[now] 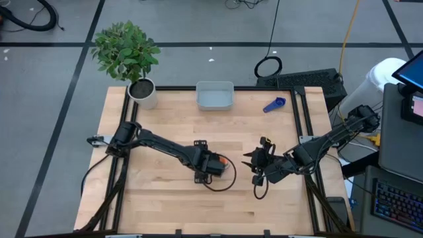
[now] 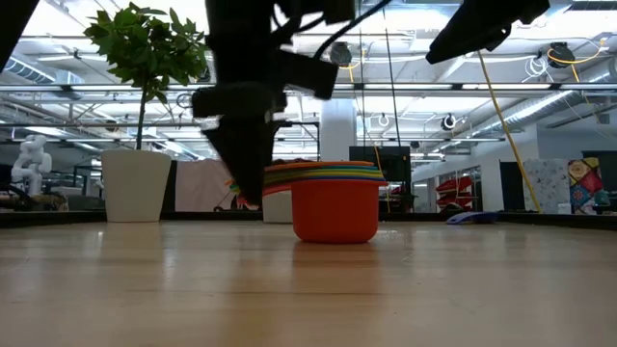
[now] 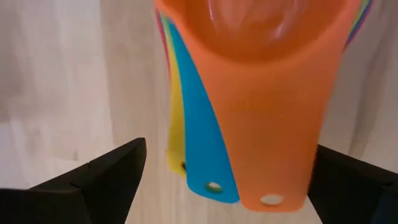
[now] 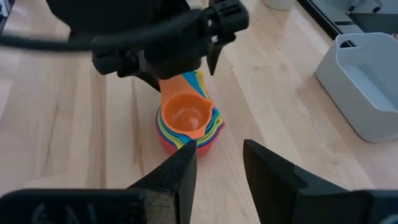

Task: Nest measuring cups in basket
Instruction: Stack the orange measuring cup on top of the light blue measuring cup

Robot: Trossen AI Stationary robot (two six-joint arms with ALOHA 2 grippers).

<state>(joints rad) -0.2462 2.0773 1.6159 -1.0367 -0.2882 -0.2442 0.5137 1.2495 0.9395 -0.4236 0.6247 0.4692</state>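
Observation:
A stack of nested measuring cups [image 2: 335, 204] stands on the table's middle: red at the bottom, orange [image 4: 184, 114] on top, with the flat handles fanned to one side. My left gripper [image 3: 230, 180] points down, open, one finger on either side of the orange handle [image 3: 267, 118], light blue handle [image 3: 198, 143] and yellow handle [image 3: 175, 143]. I see no touch. My right gripper [image 4: 217, 165] hovers open and empty just right of the stack. The pale basket [image 1: 215, 96] stands at the far edge. A dark blue cup [image 1: 274, 104] lies to the right of the basket.
A white pot with a green plant [image 1: 142, 91] stands at the table's far left corner, left of the basket. Bare wood lies between the stack and the basket. A dark cable [image 1: 221, 185] loops in the air at the left gripper.

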